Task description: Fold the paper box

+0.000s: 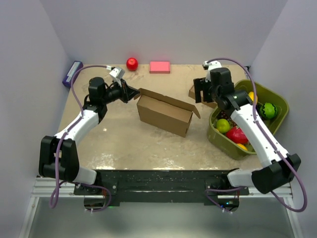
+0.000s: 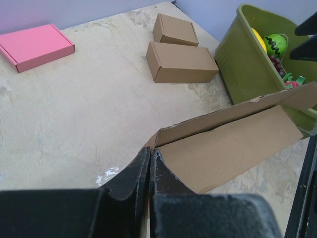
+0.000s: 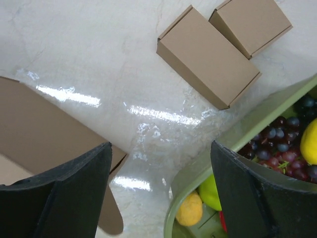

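Brown cardboard paper box (image 1: pixel 166 115) raised to shell, end flaps (image 1: pixel 194 110) untucked. Left gripper (image 1: pixel 130 92) clamped on box's left end; right gripper (image 1: pixel 202 92) apart, empty, right of box.

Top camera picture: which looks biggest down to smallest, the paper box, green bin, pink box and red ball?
1. green bin
2. paper box
3. pink box
4. red ball, about half as big-looking as the pink box
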